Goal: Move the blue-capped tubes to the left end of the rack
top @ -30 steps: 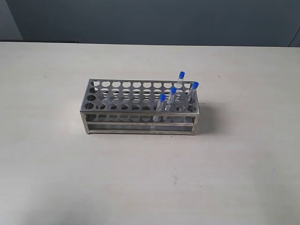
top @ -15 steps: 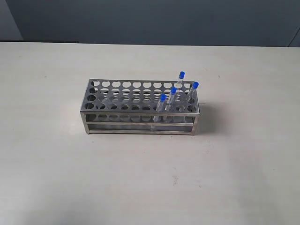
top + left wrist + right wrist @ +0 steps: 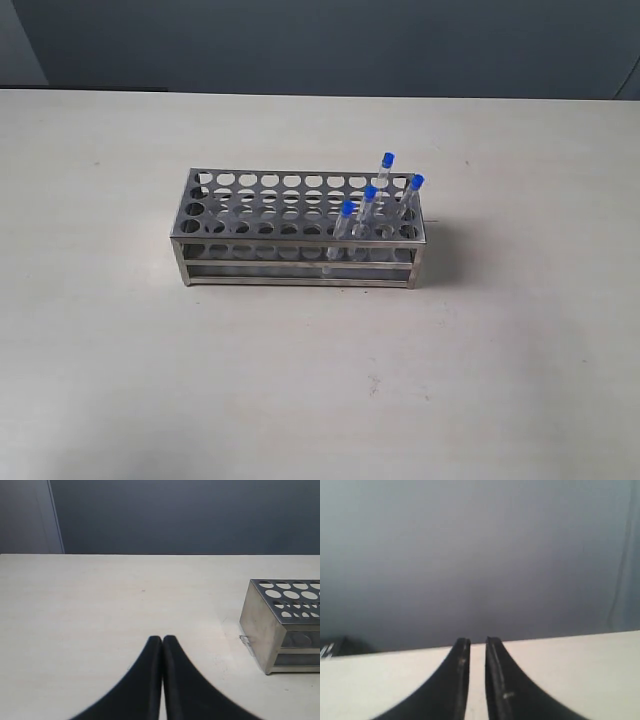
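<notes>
The shiny steel rack [image 3: 290,240] stands mid-table in the exterior view. Several blue-capped tubes [image 3: 370,192] lean in holes at its right end, one with its cap at the back [image 3: 388,158] and one at the far right [image 3: 417,181]. Neither arm shows in the exterior view. In the left wrist view my left gripper [image 3: 162,639] is shut, its black fingers touching, with nothing between them. It hovers over bare table, apart from the rack's end wall [image 3: 267,630]. My right gripper [image 3: 478,641] is all but shut, only a thin slit between its fingers, and holds nothing. It faces the dark wall, and no rack shows there.
The pale table [image 3: 120,350] spreads on all sides of the rack. A dark blue-grey wall [image 3: 320,40] runs along the table's far edge. The rack's left holes [image 3: 225,195] hold no tubes.
</notes>
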Robot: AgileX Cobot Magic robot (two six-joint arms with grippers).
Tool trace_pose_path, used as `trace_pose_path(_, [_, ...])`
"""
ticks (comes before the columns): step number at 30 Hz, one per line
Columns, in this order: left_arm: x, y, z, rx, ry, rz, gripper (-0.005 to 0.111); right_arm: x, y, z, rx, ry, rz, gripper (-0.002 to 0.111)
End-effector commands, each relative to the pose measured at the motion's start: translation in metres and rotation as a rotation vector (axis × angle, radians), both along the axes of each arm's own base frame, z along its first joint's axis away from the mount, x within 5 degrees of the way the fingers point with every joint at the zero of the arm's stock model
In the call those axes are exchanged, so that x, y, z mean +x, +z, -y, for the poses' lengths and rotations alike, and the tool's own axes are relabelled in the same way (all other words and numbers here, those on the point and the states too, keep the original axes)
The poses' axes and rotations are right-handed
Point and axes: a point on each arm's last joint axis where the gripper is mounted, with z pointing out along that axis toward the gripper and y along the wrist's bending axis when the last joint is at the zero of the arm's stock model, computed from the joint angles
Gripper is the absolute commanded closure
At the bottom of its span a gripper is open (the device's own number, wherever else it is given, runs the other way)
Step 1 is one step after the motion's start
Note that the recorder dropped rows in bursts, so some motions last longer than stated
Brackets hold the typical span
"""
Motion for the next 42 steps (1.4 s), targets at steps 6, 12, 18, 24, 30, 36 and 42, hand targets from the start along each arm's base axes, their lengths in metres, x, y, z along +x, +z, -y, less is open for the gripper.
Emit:
trace_pose_path(6, [0.0, 0.002, 0.001, -0.002, -0.009, 0.012, 0.106, 0.056, -0.063, -0.108, -0.396, 0.328, -0.297, 0.096])
trace_pose_path(12, [0.0, 0.002, 0.001, -0.002, -0.009, 0.012, 0.106, 0.067, -0.123, -0.151, -0.571, 0.188, -0.695, 0.096])
trace_pose_path(18, [0.0, 0.002, 0.001, -0.002, -0.009, 0.012, 0.106, 0.077, -0.149, -0.179, -0.609, 0.227, -0.803, 0.096])
trace_pose_path(24, [0.0, 0.002, 0.001, -0.002, -0.009, 0.012, 0.106, 0.078, -0.146, -0.189, -0.52, 0.286, -0.754, 0.096])
trace_pose_path(30, [0.0, 0.002, 0.001, -0.002, -0.009, 0.012, 0.106, 0.076, -0.146, -0.204, -0.451, 0.441, -0.714, 0.09])
trace_pose_path(36, [0.0, 0.002, 0.001, -0.002, -0.009, 0.012, 0.106, 0.079, -0.146, -0.203, -0.428, 0.446, -0.699, 0.061])
trace_pose_path(42, [0.0, 0.002, 0.001, 0.0, -0.01, 0.014, 0.106, 0.084, -0.158, -0.199, -0.47, 0.421, -0.735, 0.061])
